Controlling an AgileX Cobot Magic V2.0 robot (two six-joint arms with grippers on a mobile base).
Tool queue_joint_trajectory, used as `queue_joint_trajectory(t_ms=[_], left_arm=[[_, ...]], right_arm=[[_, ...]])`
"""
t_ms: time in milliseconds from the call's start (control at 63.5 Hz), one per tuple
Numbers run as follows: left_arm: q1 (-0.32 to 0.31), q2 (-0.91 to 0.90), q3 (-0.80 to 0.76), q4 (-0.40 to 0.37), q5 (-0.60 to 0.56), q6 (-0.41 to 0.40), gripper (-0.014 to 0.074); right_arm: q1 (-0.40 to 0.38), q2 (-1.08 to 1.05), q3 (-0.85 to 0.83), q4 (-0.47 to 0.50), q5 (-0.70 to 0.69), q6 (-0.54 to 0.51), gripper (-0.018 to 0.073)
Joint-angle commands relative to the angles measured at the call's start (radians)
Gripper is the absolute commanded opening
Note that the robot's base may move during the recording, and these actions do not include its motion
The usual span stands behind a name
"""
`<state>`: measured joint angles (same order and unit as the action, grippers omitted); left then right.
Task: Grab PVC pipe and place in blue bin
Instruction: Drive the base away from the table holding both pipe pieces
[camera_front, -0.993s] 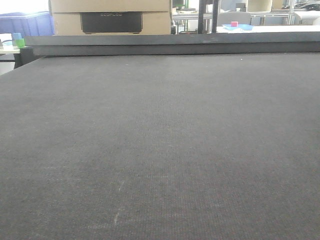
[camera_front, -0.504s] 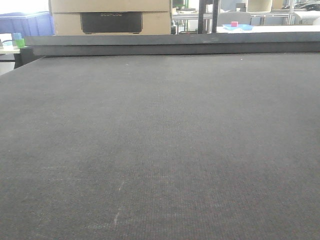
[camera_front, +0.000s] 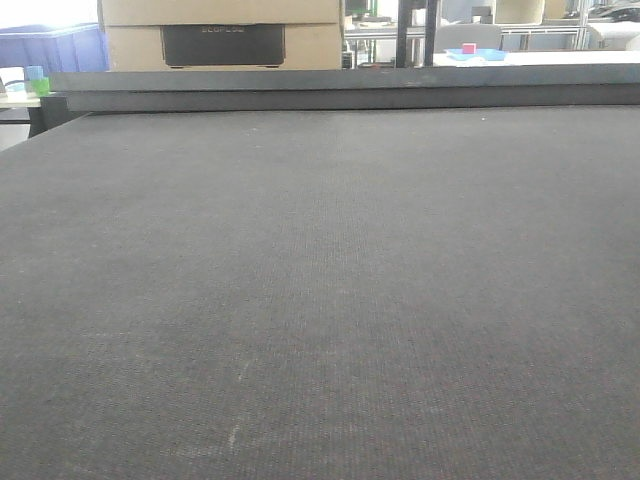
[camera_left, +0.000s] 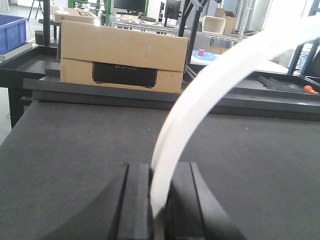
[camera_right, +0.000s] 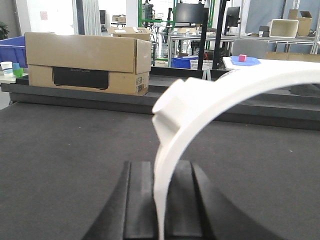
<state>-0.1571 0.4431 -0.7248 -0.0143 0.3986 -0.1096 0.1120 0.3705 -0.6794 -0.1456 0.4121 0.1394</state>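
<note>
In the left wrist view my left gripper (camera_left: 159, 172) is shut on a white curved PVC pipe (camera_left: 200, 95) that arcs up and to the right above the dark table. In the right wrist view my right gripper (camera_right: 162, 170) is shut on a white curved PVC piece (camera_right: 200, 105) with a thicker collar, also arcing to the right. A blue bin (camera_left: 10, 32) stands beyond the table's far left corner. It also shows in the right wrist view (camera_right: 12, 52) and the front view (camera_front: 50, 50). Neither gripper nor any pipe shows in the front view.
A dark felt table (camera_front: 320, 280) fills the front view, with a raised rail (camera_front: 340, 90) along its far edge. A cardboard box (camera_left: 122, 62) stands behind the rail. Benches, a small blue tray (camera_right: 242, 61) and monitors lie farther back.
</note>
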Motion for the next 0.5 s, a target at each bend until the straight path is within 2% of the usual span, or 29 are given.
queue_joint_trajectory(t_ms=[0,488], left_arm=[[-0.006,-0.007,0.001,0.000,-0.023,-0.007,-0.0111],[-0.006,-0.007,0.001,0.000,-0.023,-0.007,-0.0111]], right_arm=[[0.002,-0.006,0.001,-0.012,-0.027,-0.009,-0.0169],[0.002,-0.006,0.001,-0.012,-0.027,-0.009,-0.0169]])
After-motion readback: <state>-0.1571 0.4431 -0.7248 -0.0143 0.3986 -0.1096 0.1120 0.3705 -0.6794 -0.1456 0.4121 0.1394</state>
